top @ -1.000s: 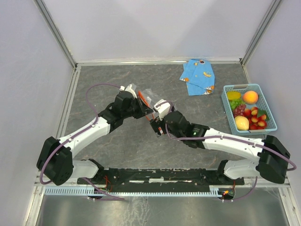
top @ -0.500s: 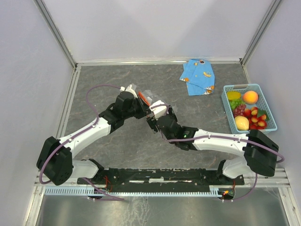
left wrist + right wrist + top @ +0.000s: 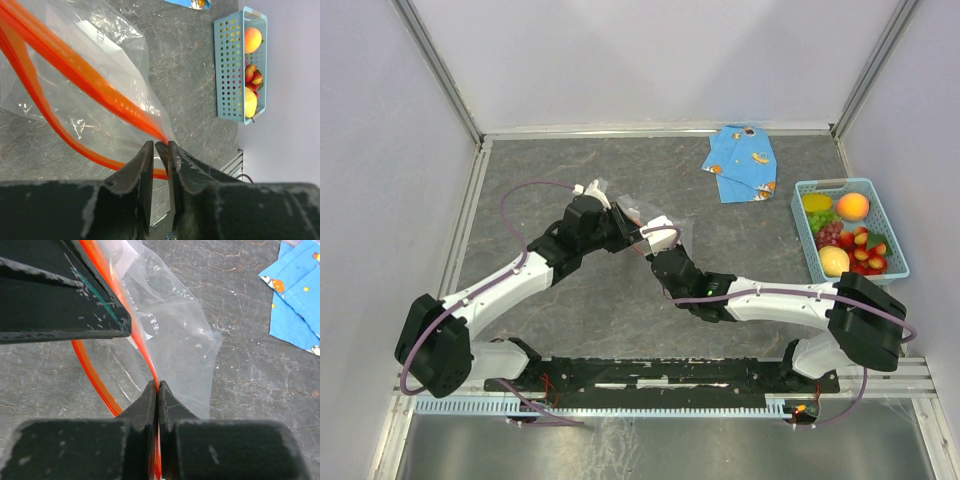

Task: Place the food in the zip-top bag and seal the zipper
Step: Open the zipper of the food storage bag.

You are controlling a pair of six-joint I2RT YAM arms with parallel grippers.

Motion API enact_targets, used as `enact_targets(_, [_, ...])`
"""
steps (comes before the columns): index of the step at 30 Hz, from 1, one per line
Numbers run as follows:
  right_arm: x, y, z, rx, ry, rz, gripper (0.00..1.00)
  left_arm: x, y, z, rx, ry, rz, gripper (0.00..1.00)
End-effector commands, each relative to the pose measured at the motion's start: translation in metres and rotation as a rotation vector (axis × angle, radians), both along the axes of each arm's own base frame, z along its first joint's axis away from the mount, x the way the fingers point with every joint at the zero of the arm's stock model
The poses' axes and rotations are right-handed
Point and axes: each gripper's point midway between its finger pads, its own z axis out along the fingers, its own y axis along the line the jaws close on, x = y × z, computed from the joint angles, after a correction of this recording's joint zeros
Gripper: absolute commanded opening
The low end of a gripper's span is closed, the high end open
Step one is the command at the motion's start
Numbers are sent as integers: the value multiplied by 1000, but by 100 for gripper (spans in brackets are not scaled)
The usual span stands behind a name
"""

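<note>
The clear zip-top bag (image 3: 672, 232) hangs above the middle of the table between both grippers, and its mouth gapes. My right gripper (image 3: 158, 384) is shut on one side of the orange-red zipper (image 3: 143, 347). My left gripper (image 3: 155, 144) stands just apart, a thin gap between its jaws. The other side of the zipper (image 3: 75, 70) ends at its fingertips, not in the gap. In the top view the two grippers (image 3: 625, 225) (image 3: 650, 233) almost touch. The food lies in the blue basket (image 3: 901, 262): peach (image 3: 853, 206), lemon (image 3: 816, 201), apple (image 3: 834, 261), grapes (image 3: 827, 226) and strawberries (image 3: 868, 256).
A folded blue patterned cloth (image 3: 743, 163) lies at the back right, near the rear wall. The basket stands against the right wall. Grey stone-look tabletop (image 3: 570, 320) runs between the arms, with walls on three sides.
My right gripper moved left to the bag's mouth and shut on the zipper strip. My left gripper's jaws have parted a little; that arm stayed put.
</note>
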Motion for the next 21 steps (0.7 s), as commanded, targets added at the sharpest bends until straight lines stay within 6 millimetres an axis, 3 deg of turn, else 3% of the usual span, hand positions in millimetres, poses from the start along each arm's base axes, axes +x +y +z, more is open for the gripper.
enact_targets(1, [1, -4, 21, 94, -23, -54, 2, 1, 2, 39, -54, -97, 15, 27])
enact_targets(7, [-1, -6, 25, 183, 12, -108, 2, -10, 25, 54, -20, -142, 66, 41])
enact_targets(13, [-4, -3, 29, 334, 49, -156, 2, -22, 54, 40, 14, -139, 155, 51])
enact_targets(21, [-9, 5, 28, 491, 79, -158, 2, -21, 37, 16, -49, -81, 127, 52])
